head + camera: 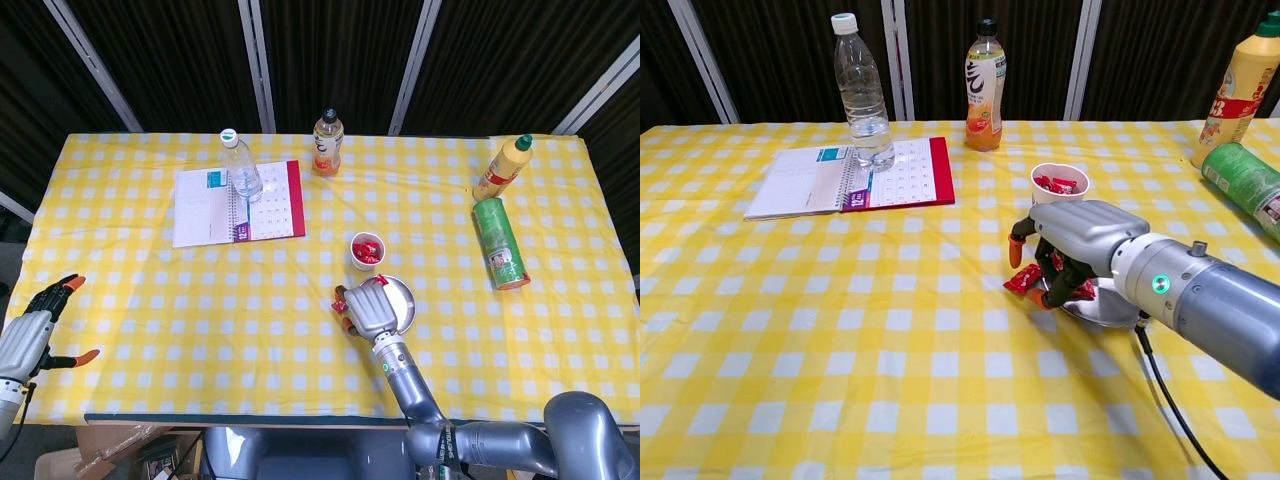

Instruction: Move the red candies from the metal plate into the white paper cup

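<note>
The white paper cup stands upright with red candies inside. In front of it lies the metal plate, mostly covered by my right hand. One red candy lies on the cloth just left of the plate's rim, and more red candies show on the plate under the palm. The right hand's orange-tipped fingers point down around the loose candy, apart, gripping nothing I can see. My left hand hangs open off the table's left front edge.
A water bottle stands on an open notebook at the back left. An orange drink bottle is behind the cup. A yellow sauce bottle and a green can lying on its side sit at the right.
</note>
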Available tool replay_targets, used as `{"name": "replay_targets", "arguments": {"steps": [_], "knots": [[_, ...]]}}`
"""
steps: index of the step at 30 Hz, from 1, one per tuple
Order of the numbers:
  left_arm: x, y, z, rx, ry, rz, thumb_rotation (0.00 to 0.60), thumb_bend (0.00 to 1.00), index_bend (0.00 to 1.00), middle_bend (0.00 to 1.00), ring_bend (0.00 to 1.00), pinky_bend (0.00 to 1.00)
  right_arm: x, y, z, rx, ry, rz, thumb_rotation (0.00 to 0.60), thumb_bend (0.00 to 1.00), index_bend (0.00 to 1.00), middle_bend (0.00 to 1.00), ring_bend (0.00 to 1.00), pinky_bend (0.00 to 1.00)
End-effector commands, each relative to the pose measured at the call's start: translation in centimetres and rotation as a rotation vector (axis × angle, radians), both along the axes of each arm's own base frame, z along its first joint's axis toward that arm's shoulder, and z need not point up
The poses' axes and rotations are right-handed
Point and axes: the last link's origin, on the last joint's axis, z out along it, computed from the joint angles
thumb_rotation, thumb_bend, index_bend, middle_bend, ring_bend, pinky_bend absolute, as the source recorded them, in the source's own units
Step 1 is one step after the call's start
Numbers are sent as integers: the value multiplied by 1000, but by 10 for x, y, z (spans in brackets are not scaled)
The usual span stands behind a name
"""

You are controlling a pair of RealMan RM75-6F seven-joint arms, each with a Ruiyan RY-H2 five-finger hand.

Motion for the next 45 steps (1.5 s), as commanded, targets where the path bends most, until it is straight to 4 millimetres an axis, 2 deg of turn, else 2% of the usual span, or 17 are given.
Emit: {"name": "replay_targets", "arguments": {"steps": [1,20,22,25,30,35,39,45], "knots": [[0,0,0,-1,-2,2,600,39,0,0,0,0,2,-6,-5,2,-5,-13,600,407,427,750,900,1000],[-1,1,1,-9,-11,15,600,39,0,0,0,0,1,-24,-19,-2,-6,-50,600,408,505,750,900,1000],[-2,1,1,-9,-11,15,600,39,0,0,0,0,1,-25,-19,-3,-4,-52,600,435,527,750,900,1000],[-2,1,1,-10,-11,14,600,40,0,0,0,0,1,-25,-19,-3,-7,-56,600,528,566,750,900,1000],[-1,1,1,-9,-12,13,600,39,0,0,0,0,4,-21,-16,1,-24,-45,600,561,571,750,899,1000],[-1,1,1,-9,-10,12,600,40,0,0,0,0,16,-13,-2,-7,-73,-11,600,562,571,750,900,1000],[-1,0,0,-10,-9,10,600,39,0,0,0,0,27,-11,17,-31,-120,14,600,561,571,750,900,1000],[0,0,0,-7,-7,9,600,39,0,0,0,0,39,-21,46,-92,-173,13,600,562,571,750,900,1000]]}}
